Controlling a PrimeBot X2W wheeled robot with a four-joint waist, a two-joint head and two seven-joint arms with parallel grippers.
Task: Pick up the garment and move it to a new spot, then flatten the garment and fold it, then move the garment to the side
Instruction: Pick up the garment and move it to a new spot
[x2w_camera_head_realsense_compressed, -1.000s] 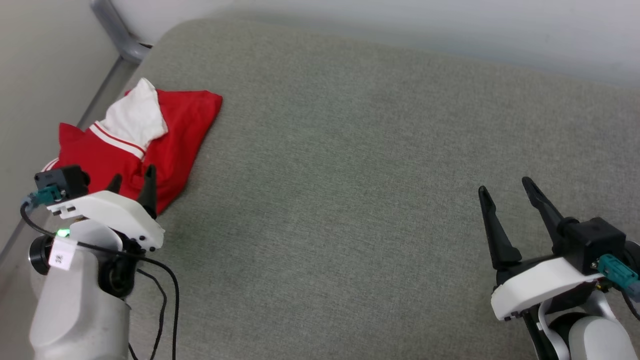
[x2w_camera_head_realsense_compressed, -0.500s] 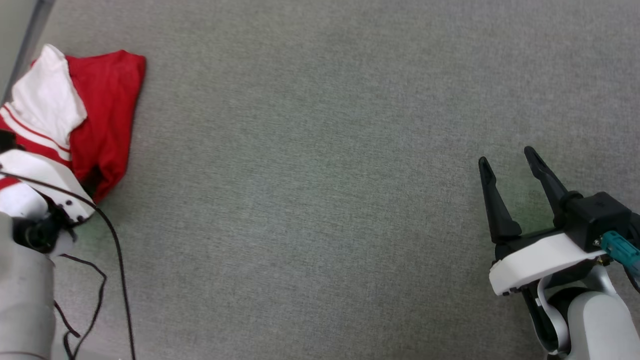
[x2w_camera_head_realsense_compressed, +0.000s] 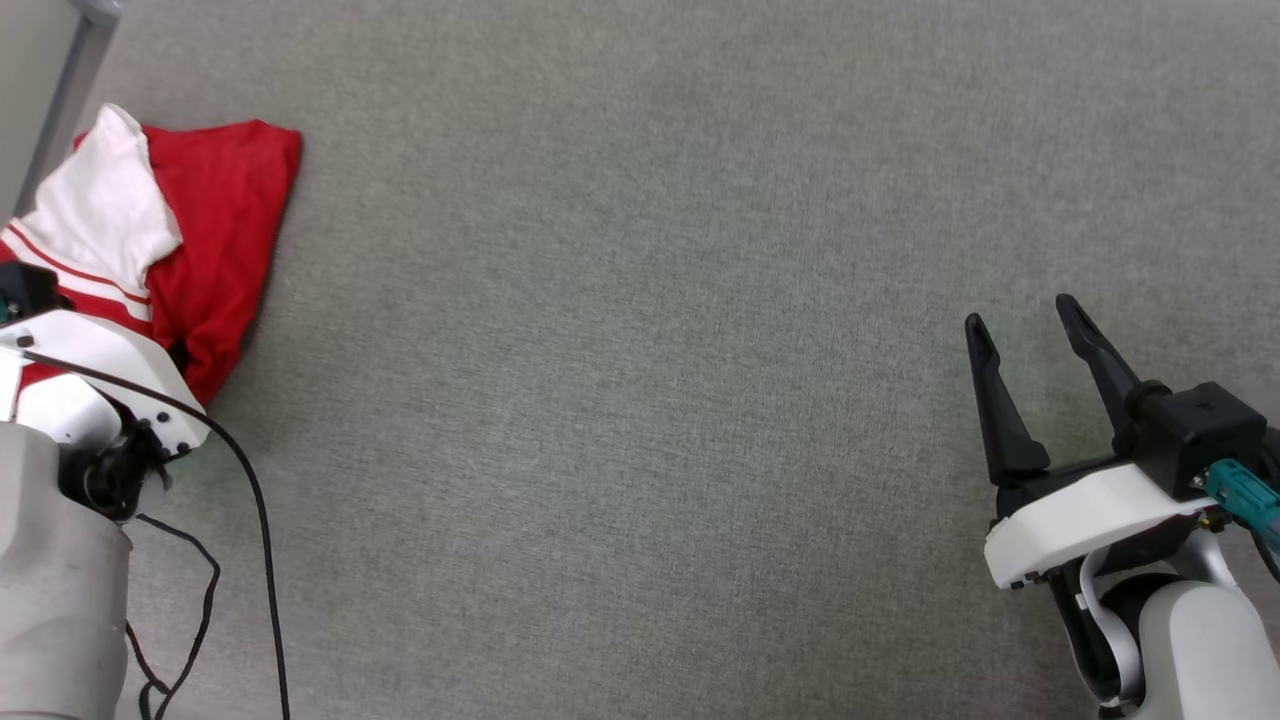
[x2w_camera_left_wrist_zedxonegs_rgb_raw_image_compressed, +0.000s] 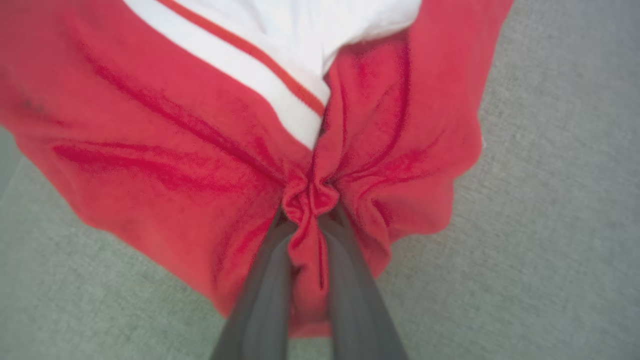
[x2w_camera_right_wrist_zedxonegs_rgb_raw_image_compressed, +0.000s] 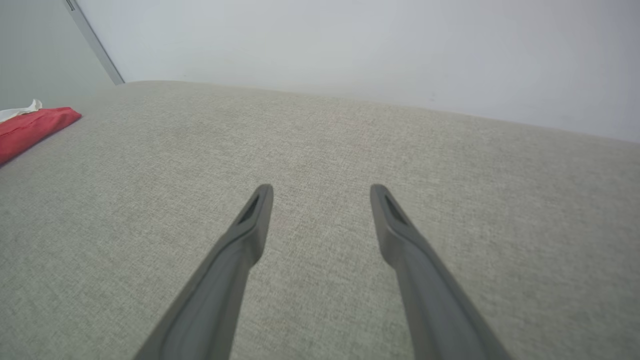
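The garment (x2w_camera_head_realsense_compressed: 220, 220) is a crumpled red shirt with a white sleeve and red-and-white stripe trim, lying at the far left of the grey fabric surface (x2w_camera_head_realsense_compressed: 640, 360). Its lettering is hidden. In the left wrist view my left gripper (x2w_camera_left_wrist_zedxonegs_rgb_raw_image_compressed: 310, 210) is shut on a bunched fold at the near edge of the garment (x2w_camera_left_wrist_zedxonegs_rgb_raw_image_compressed: 175, 125). In the head view the white wrist housing covers those fingers. My right gripper (x2w_camera_head_realsense_compressed: 1020, 315) stands open at the lower right, far from the shirt. The right wrist view shows the right gripper (x2w_camera_right_wrist_zedxonegs_rgb_raw_image_compressed: 321, 192) holding nothing above bare fabric, and the garment (x2w_camera_right_wrist_zedxonegs_rgb_raw_image_compressed: 30, 127) at the far left.
A grey metal post (x2w_camera_head_realsense_compressed: 60, 90) runs along the surface's left edge beside the shirt. A black cable (x2w_camera_head_realsense_compressed: 260, 520) hangs from my left arm. A pale wall (x2w_camera_right_wrist_zedxonegs_rgb_raw_image_compressed: 350, 45) rises behind the far edge. Wide bare fabric lies between the two grippers.
The head camera has tilted down and turned, shifting the whole picture. My left gripper has sunk onto the garment's near edge, its fingers now behind the wrist housing. The right gripper stays open.
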